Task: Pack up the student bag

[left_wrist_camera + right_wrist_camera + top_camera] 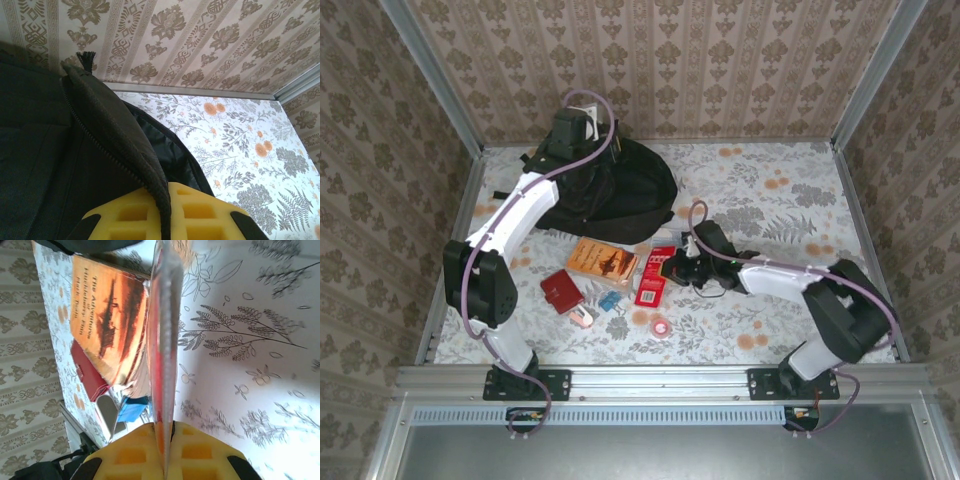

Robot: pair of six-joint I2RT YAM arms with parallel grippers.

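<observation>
Two grips set
Left gripper (167,215) pinches the far-side student bag (620,185) by its zip flap (125,150) to open it; right gripper (165,452) clamps the red packet (164,365) edge-on for lifting

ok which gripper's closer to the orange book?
Right. Right gripper sits just beside the orange book, shut on the red packet; left gripper is farther off, pinching the student bag.

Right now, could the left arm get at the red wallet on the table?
Probably not without letting go: the left hand is shut on the zipper edge of the student bag at the far side. The red wallet itself lies uncovered, with nothing between it and that arm.
</observation>
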